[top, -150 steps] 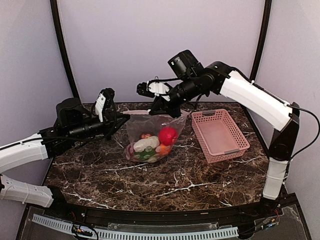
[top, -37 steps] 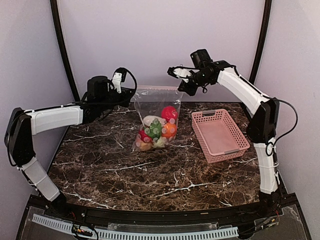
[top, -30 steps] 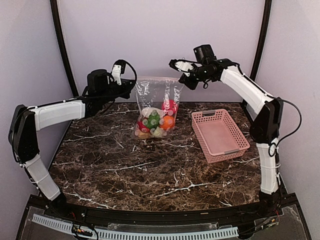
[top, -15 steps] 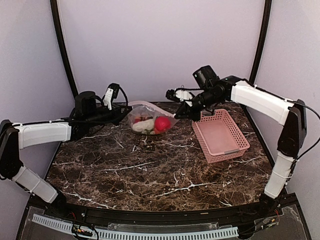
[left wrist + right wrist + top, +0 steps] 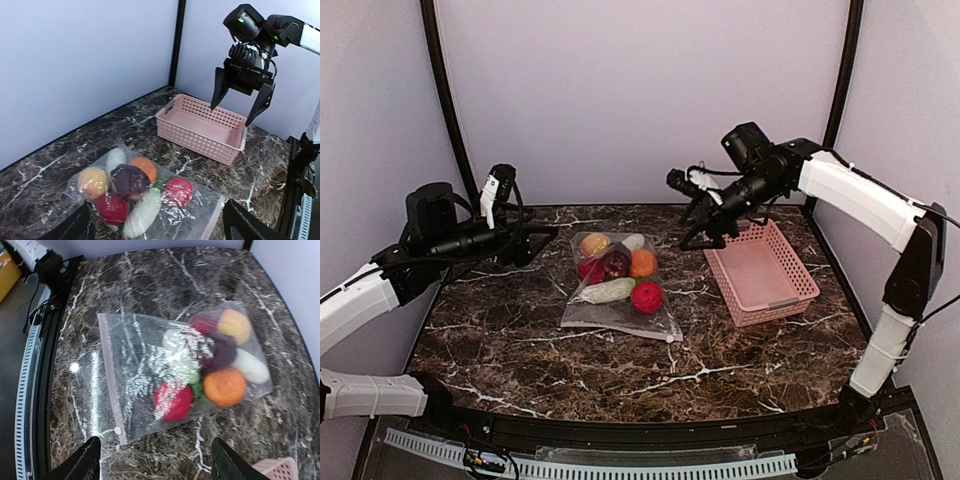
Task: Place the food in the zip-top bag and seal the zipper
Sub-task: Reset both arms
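Observation:
The zip-top bag [image 5: 620,300] lies flat on the marble table, free of both grippers. The food is inside it: a yellowish ball [image 5: 92,182], a maroon one [image 5: 129,180], an orange one [image 5: 224,386], two red ones [image 5: 646,297] and white oblong pieces [image 5: 610,291]. The zipper [image 5: 111,395] runs as a pinkish strip along the bag's near edge. My left gripper [image 5: 528,243] hovers open to the left of the bag. My right gripper [image 5: 705,232] hangs open above the table between bag and basket, and shows open in the left wrist view [image 5: 231,115].
A pink slotted basket [image 5: 760,270] stands empty to the right of the bag, right under the right arm. Dark frame posts rise at the back corners, against the lilac walls.
The bag hung upright between both shut grippers. It has come down flat on the table, both grippers have opened and let it go, and each has drawn back to its side.

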